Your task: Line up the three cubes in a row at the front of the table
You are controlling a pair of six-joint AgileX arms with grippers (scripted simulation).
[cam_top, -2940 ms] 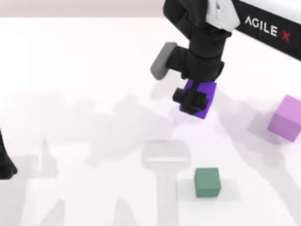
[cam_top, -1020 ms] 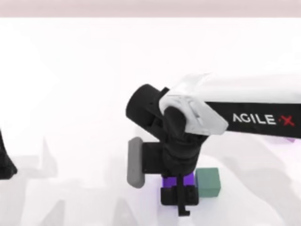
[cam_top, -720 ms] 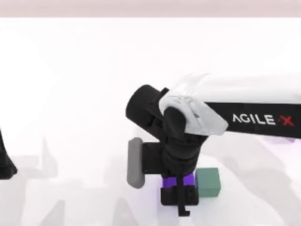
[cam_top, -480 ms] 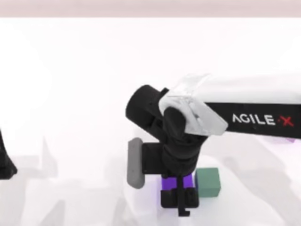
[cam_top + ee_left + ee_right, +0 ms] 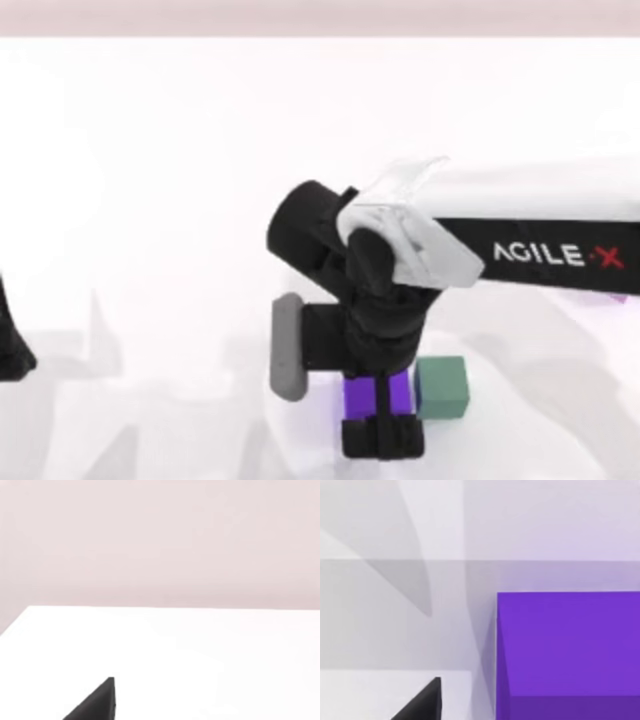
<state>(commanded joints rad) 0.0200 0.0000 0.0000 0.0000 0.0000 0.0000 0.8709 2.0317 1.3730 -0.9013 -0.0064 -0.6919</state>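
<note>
The violet-purple cube (image 5: pixel 358 397) stands on the white table (image 5: pixel 160 200) near its front edge, right beside the smaller teal-green cube (image 5: pixel 443 387) on its left side. My right gripper (image 5: pixel 383 440) hangs over the purple cube, open. In the right wrist view its one visible fingertip (image 5: pixel 427 700) is clear of the purple cube (image 5: pixel 570 645), with bare table between them. Only a sliver of the lilac-pink cube (image 5: pixel 612 297) shows under the right arm at the far right. My left arm (image 5: pixel 10 345) stays parked at the left edge, and its one visible fingertip (image 5: pixel 100 702) stands far to the side, open.
The right arm's white and black link (image 5: pixel 520 240) crosses the right half of the table and covers what lies under it. A pinkish-beige strip (image 5: pixel 320 18) runs along the table's far edge.
The right arm carried the purple cube from mid-table to the front beside the teal cube. In the last half second its fingers spread apart and let go of it.
</note>
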